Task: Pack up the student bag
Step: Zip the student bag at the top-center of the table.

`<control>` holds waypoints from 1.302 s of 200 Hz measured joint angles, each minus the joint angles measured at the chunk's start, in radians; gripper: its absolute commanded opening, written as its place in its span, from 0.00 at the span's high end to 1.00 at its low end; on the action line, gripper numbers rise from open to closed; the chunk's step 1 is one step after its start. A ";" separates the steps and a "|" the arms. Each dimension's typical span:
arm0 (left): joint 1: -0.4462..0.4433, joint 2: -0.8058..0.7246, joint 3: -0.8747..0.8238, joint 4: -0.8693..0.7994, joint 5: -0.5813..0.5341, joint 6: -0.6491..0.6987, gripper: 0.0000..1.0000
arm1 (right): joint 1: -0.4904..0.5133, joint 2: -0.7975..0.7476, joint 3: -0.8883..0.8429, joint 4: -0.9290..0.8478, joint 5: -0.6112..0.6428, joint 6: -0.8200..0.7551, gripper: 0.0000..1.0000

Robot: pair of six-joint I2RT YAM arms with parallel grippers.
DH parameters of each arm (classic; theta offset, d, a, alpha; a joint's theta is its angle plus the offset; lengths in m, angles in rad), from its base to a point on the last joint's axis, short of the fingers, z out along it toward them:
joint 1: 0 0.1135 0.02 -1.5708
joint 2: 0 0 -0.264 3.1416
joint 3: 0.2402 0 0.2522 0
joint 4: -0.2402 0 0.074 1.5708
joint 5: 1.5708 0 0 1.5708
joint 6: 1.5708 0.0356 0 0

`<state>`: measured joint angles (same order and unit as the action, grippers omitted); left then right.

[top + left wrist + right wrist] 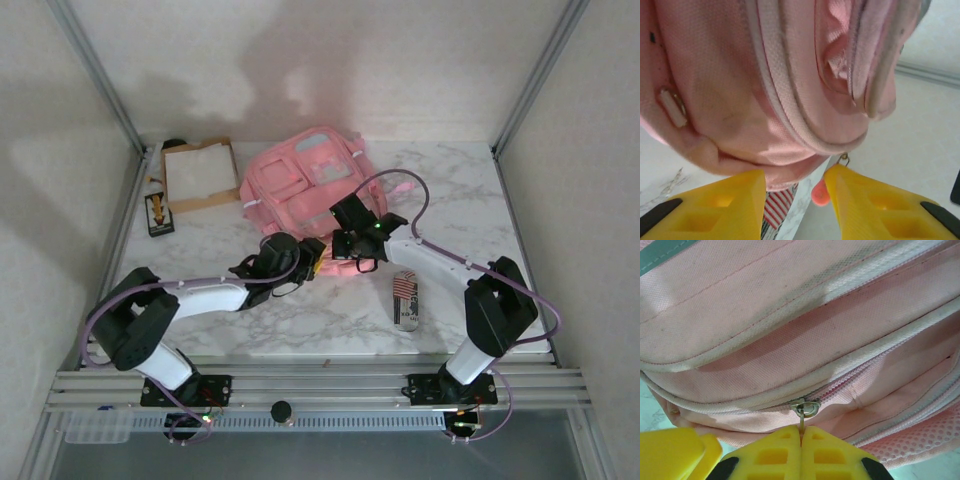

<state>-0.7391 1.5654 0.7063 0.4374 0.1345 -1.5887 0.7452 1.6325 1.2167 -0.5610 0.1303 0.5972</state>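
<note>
Where the right end effector (801,439) clamps, the student bag (790,315) lies.

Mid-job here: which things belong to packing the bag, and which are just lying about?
In the job: student bag; zip pull, pinched by right gripper; left gripper, open at the bag's edge.
Lying about for now: cardboard box; striped case; small black item.

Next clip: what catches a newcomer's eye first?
The big pink student bag lies at the back of the marble table. The right gripper is pinched shut on its metal zipper pull, while the left gripper stands open at the bag's near edge.
</note>
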 measured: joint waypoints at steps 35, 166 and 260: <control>-0.003 0.053 0.027 0.015 -0.061 -0.084 0.67 | 0.002 0.000 -0.026 0.027 -0.003 -0.001 1.00; -0.024 0.057 0.085 -0.088 -0.178 -0.192 1.00 | -0.067 -0.001 -0.047 0.050 0.027 -0.055 1.00; 0.300 -0.445 -0.143 -0.443 -0.050 0.259 1.00 | -0.088 -0.026 -0.037 0.049 -0.002 -0.185 1.00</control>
<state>-0.4389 1.1202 0.5629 -0.0059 0.0845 -1.3296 0.6575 1.6070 1.1801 -0.5117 0.1287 0.4118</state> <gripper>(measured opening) 0.059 0.061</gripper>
